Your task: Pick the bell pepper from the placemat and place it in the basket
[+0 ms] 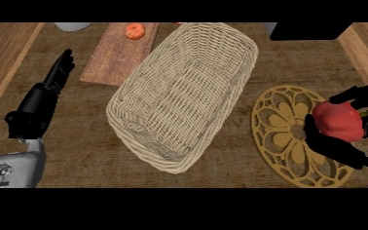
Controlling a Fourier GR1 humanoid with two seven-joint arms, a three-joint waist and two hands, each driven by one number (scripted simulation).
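Note:
A red bell pepper (338, 121) sits at the right edge of the view, over the right part of a round gold openwork placemat (287, 134). My right hand (336, 145) is curled round the pepper, black fingers above and below it. A large woven wicker basket (144, 126) lies in the middle of the counter, long axis tilted, with nothing inside. My left hand (45, 95) rests open at the left, fingers straight and pointing up, well away from the basket.
A wooden cutting board (111, 58) lies at the back left with a small orange fruit (134, 30) on its far end. A black box (309, 30) stands at the back right. A grey object (72, 26) peeks in at top left.

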